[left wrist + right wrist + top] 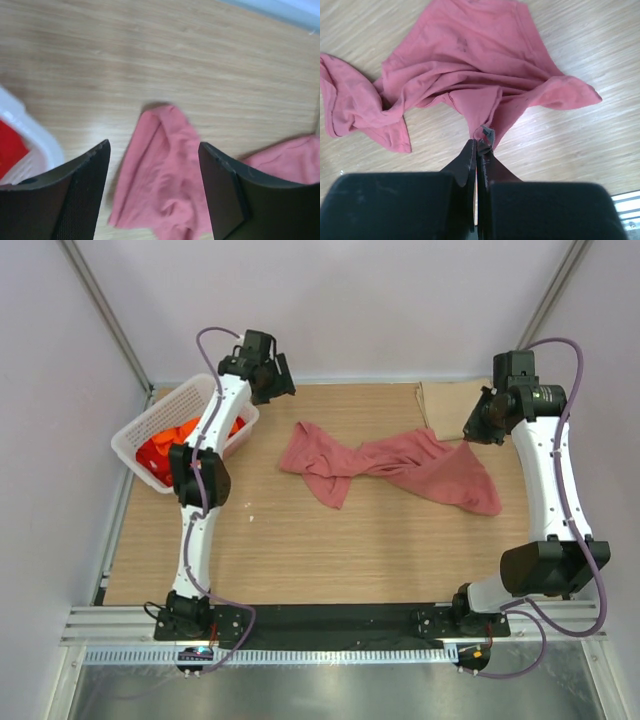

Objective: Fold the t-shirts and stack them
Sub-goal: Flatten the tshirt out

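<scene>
A salmon-pink t-shirt (400, 465) lies crumpled and stretched out across the middle of the wooden table. My right gripper (475, 432) is shut on the shirt's right end. In the right wrist view the gripper (479, 142) pinches a fold of the shirt (470, 65) with a small grey label beside the tips. My left gripper (272, 378) hovers at the back left, open and holding nothing. In the left wrist view its fingers (154, 145) frame the shirt's left end (165, 190) below. Orange and red t-shirts (165, 452) lie in the basket.
A white lattice basket (135, 430) stands at the table's left edge, and its corner (35, 135) shows beside my left finger. A folded tan cloth (450, 405) lies at the back right. Grey walls and metal posts close in the table.
</scene>
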Robot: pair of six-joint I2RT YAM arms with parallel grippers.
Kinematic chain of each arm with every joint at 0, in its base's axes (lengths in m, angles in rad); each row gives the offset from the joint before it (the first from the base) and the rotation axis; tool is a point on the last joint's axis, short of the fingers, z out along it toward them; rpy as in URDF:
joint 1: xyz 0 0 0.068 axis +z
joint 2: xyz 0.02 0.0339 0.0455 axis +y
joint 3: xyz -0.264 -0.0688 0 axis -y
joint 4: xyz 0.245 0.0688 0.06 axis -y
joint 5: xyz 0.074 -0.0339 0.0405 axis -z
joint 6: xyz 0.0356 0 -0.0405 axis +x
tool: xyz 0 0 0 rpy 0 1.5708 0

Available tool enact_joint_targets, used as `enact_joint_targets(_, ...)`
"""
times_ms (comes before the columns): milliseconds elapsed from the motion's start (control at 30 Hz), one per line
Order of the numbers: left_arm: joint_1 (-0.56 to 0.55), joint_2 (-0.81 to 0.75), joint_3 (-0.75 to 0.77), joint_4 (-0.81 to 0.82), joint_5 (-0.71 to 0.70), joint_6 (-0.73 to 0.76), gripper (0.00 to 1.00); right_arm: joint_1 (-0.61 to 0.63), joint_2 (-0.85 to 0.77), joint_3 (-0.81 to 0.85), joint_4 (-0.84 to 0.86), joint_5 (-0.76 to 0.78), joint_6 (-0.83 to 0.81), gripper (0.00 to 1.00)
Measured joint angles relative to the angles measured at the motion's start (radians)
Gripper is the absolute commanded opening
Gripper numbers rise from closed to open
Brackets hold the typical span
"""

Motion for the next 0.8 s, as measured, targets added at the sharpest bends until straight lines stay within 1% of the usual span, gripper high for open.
enact_joint_targets(33, -0.010, -0.031, -0.049, -0.005, -0.029, 0.027, 0.74, 0.002, 0.009, -0.008, -0.005, -0.005, 0.000, 0.02)
enact_joint_targets(100, -0.035, -0.156, -0.259, -0.003, -0.080, 0.078, 0.73, 0.007, 0.025, -0.017, -0.008, -0.010, -0.001, 0.02)
enact_joint_targets(167, -0.071, -0.291, -0.459, -0.010, -0.113, 0.114, 0.70, 0.015, 0.034, -0.024, -0.007, -0.015, -0.004, 0.02)
enact_joint_targets(200, -0.092, -0.343, -0.525, -0.017, -0.124, 0.128, 0.68, 0.023, 0.036, -0.030, -0.006, -0.016, -0.005, 0.02)
enact_joint_targets(233, -0.122, -0.406, -0.597, -0.013, -0.129, 0.140, 0.60, 0.031, 0.037, -0.038, -0.004, -0.018, -0.006, 0.02)
enact_joint_targets(300, -0.194, -0.518, -0.718, 0.003, -0.126, 0.158, 0.53, 0.055, 0.041, -0.060, 0.003, -0.027, -0.008, 0.01)
enact_joint_targets(333, -0.224, -0.551, -0.751, 0.007, -0.120, 0.161, 0.47, 0.063, 0.044, -0.067, 0.004, -0.030, -0.008, 0.02)
enact_joint_targets(367, -0.269, -0.583, -0.783, 0.016, -0.111, 0.163, 0.46, 0.072, 0.049, -0.073, 0.005, -0.036, -0.008, 0.01)
enact_joint_targets(433, -0.340, -0.591, -0.801, 0.027, -0.090, 0.164, 0.45, 0.085, 0.060, -0.080, 0.010, -0.046, -0.009, 0.02)
enact_joint_targets(500, -0.403, -0.558, -0.803, 0.040, -0.059, 0.159, 0.47, 0.091, 0.067, -0.088, 0.020, -0.054, -0.011, 0.02)
enact_joint_targets(567, -0.438, -0.507, -0.800, 0.046, -0.034, 0.152, 0.48, 0.092, 0.067, -0.095, 0.027, -0.058, -0.012, 0.02)
enact_joint_targets(700, -0.457, -0.363, -0.777, 0.044, 0.005, 0.141, 0.45, 0.092, 0.064, -0.110, 0.040, -0.062, -0.016, 0.02)
enact_joint_targets(800, -0.455, -0.273, -0.771, 0.045, 0.033, 0.140, 0.45, 0.092, 0.059, -0.129, 0.046, -0.064, -0.021, 0.02)
